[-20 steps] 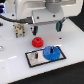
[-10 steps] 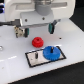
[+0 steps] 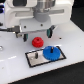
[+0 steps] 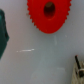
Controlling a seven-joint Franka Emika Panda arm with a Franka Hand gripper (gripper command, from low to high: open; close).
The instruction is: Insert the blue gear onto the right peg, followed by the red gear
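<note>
The blue gear (image 3: 51,52) lies flat on the right half of the grey black-rimmed plate (image 3: 33,59), with the dark tip of the right peg showing through its centre hole. The red gear (image 3: 36,42) rests on the white table just behind the plate's left end. My gripper (image 3: 42,33) hangs above and slightly behind the red gear, apart from it, open with nothing between its fingers. In the wrist view the red gear (image 4: 48,14) fills one edge, with a dark finger (image 4: 2,36) at the side.
A thin dark pin (image 3: 36,55) stands on the plate's left half. Another thin pin (image 4: 77,65) shows at the wrist picture's edge. The arm's white body (image 3: 35,10) fills the back of the exterior view. A dark cable or fitting (image 3: 20,36) sits at the exterior view's left.
The arm has shifted slightly over the red gear. Both gears and the plate stay where they were.
</note>
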